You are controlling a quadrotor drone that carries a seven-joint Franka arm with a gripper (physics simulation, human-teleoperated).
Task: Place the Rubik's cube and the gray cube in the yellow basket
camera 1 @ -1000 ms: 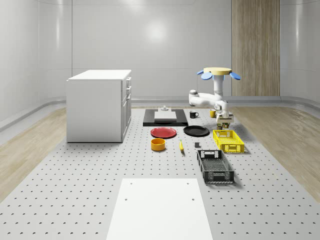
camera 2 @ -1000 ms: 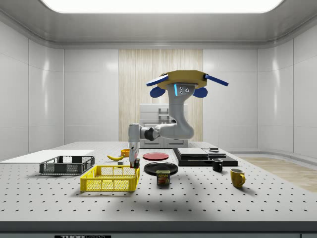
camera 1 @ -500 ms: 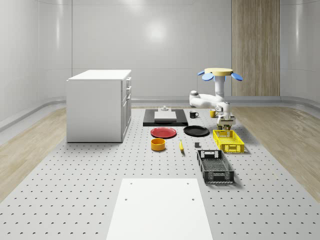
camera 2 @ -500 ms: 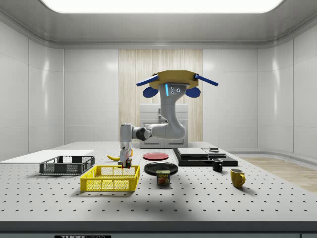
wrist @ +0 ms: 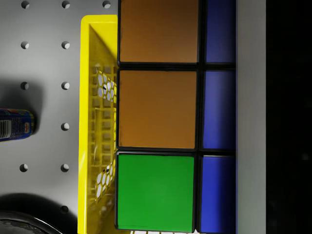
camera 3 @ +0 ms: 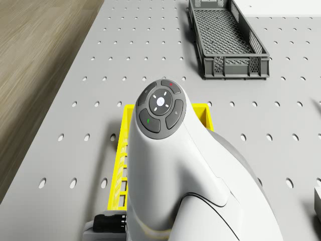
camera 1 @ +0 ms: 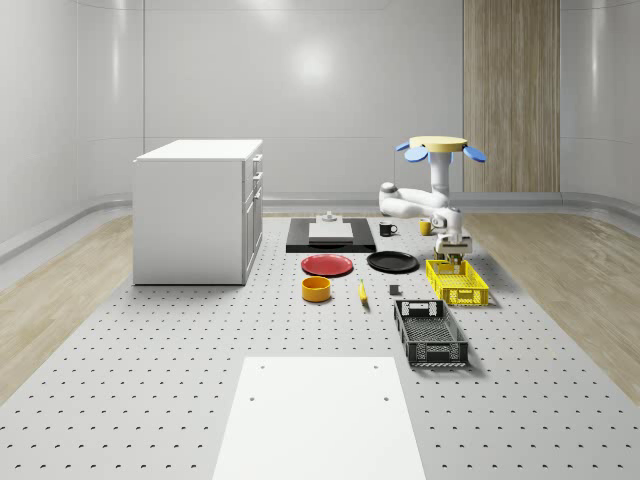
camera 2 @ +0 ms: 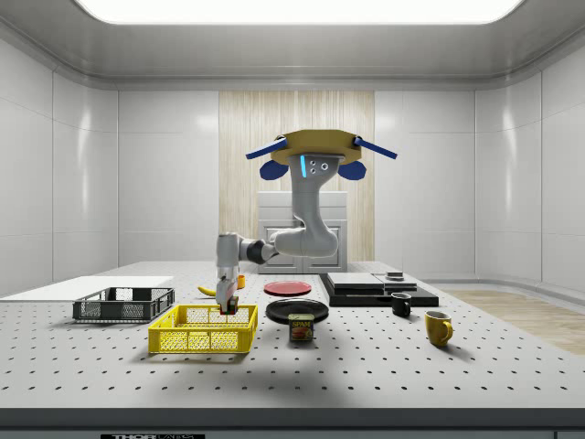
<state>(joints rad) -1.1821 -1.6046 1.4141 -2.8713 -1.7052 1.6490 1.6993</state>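
My gripper [camera 2: 226, 300] is shut on the Rubik's cube [wrist: 158, 112], whose orange, green and blue tiles face the wrist camera. The cube [camera 2: 227, 306] hangs at about rim height over the yellow basket [camera 2: 203, 331], toward the basket's right end in the side view. In the whole-scene view the gripper [camera 1: 455, 256] is above the far end of the basket [camera 1: 458, 284]. The drone [camera 1: 437, 148] hovers over the table behind the basket. A small dark gray cube [camera 1: 395, 291] lies on the table to the basket's left in the whole-scene view.
A black basket [camera 1: 430, 332] stands in front of the yellow one. A Spam can [camera 2: 302, 327], black plate [camera 2: 297, 309], black mug [camera 2: 401, 305] and yellow mug [camera 2: 438, 327] stand to the side view's right. A red plate [camera 1: 327, 265], orange bowl [camera 1: 316, 289] and white cabinet [camera 1: 197, 210] are further left in the whole-scene view.
The drone and arm have shifted toward the side view's left. The gripper has moved left with the Rubik's cube, from over the basket's right end to further over the basket.
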